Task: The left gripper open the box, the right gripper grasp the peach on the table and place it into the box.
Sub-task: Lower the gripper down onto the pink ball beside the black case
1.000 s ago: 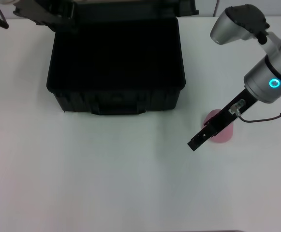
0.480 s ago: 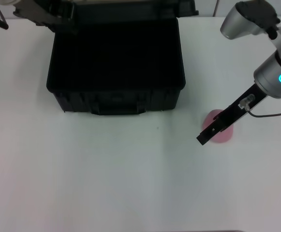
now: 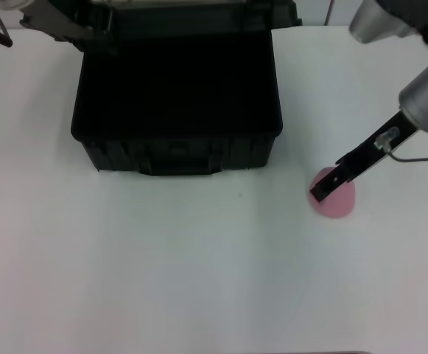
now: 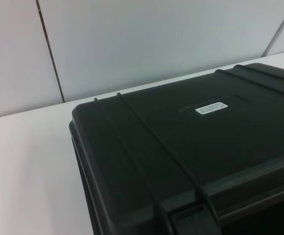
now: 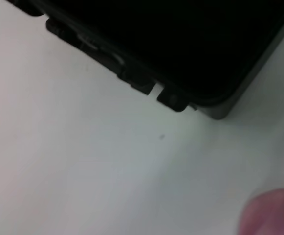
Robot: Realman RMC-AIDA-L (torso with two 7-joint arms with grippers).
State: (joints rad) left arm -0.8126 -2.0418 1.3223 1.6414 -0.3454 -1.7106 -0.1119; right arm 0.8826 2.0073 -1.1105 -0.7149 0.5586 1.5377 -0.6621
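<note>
We look down from the robot's head onto a plain white tabletop (image 3: 162,273). On the right, a silver-grey arm with a glowing blue-cyan ring comes in from the upper right corner and slopes down toward the middle. It ends in the right hand (image 3: 323,192), a slim, long black claw with a thin cable looping beside it. The tip of this hand lies over the upper left edge of the peach (image 3: 337,199); we cannot tell whether it touches the fruit, but its fingers are apart.

The peach is a small, round, pale pink fruit with a soft matte look. It sits on the tabletop to the right of the box and a little nearer to us than the box's front wall, well apart from it. In the right wrist view it shows only as a blurred pink patch (image 5: 271,213) in one corner.

The box (image 3: 177,158) is a large black hard case of ribbed plastic. It stands open, its dark inside facing up and its lid (image 3: 191,15) raised at the far edge. Latch parts stick out along its front wall. The left hand (image 3: 66,26) is at the far left corner of the box by the raised lid, dark against dark, so we cannot tell its grip. The left wrist view shows the lid's smooth black outer face with raised ribs and a small white label (image 4: 211,106), with a pale panelled wall (image 4: 132,44) behind it.
</note>
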